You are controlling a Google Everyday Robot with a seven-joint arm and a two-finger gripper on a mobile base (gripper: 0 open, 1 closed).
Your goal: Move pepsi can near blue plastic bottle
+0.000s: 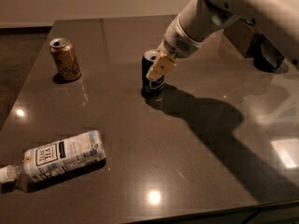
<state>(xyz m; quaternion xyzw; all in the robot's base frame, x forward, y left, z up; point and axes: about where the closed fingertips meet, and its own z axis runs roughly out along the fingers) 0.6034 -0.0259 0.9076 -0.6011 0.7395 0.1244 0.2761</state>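
The pepsi can (153, 84), dark blue with a silver top, stands upright near the middle of the dark table (196, 171). My gripper (157, 70) reaches in from the upper right and is at the can, with its cream tip across the can's near upper side. The can rests on the table. The blue plastic bottle (63, 157) lies on its side at the front left, white cap pointing left, well apart from the can.
A gold can (65, 59) stands upright at the back left. A dark bulky object (264, 50) sits at the back right behind my arm. The table's front edge runs along the bottom and its left edge slants away.
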